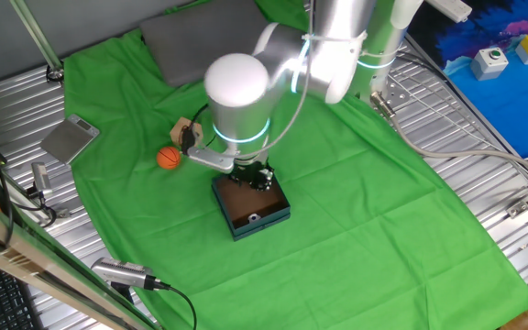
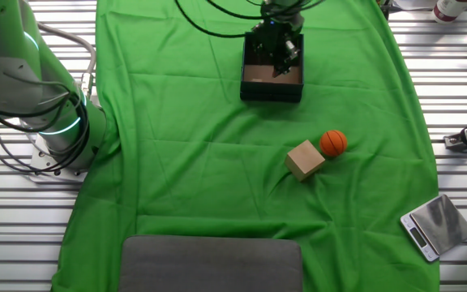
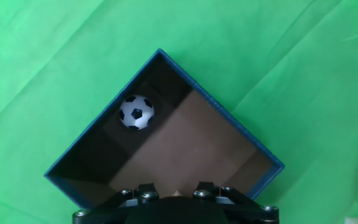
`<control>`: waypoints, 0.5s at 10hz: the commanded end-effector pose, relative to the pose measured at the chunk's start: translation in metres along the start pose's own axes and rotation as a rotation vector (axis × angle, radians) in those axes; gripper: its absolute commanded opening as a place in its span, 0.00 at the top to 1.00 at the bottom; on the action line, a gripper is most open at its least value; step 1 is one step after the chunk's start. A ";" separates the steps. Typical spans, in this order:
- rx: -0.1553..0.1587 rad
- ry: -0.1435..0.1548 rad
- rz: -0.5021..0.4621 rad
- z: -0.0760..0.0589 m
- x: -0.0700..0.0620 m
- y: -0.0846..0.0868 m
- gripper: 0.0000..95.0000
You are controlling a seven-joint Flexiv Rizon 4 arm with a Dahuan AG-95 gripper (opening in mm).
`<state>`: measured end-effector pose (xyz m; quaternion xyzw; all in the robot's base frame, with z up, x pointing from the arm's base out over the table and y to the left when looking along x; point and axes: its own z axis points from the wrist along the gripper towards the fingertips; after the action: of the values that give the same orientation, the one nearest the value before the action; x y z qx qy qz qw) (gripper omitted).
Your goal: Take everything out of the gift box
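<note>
The gift box (image 1: 262,220) (image 2: 271,88) (image 3: 79,165) sits mid-cloth, with dark teal walls and a brown inside. A tiny soccer ball (image 3: 136,112) (image 1: 254,218) lies in its corner. My gripper (image 1: 256,177) (image 2: 283,58) (image 3: 174,190) hangs over the box's edge. Only a tan sliver of a wooden cube (image 3: 177,192) shows between its fingers, which stand about a cube's width apart. The orange ball (image 1: 169,158) (image 2: 333,143) and another tan wooden cube (image 1: 186,128) (image 2: 305,159) lie on the cloth outside the box, close together.
A flat grey plate (image 1: 200,41) (image 2: 211,264) lies at the cloth's edge. A small silver scale (image 1: 71,139) (image 2: 436,225) sits across the cloth's edge, partly on the cloth. The arm's base (image 2: 51,122) stands off the cloth. A blue board with buttons (image 1: 511,64) is beyond it.
</note>
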<state>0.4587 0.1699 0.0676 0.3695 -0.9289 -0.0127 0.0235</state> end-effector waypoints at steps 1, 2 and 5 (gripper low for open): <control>0.007 -0.011 -0.009 -0.013 -0.017 -0.001 0.60; 0.010 -0.017 -0.008 -0.018 -0.023 -0.003 0.60; 0.030 -0.057 -0.008 -0.032 -0.043 -0.010 0.60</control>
<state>0.4982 0.1918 0.0969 0.3731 -0.9277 -0.0090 -0.0077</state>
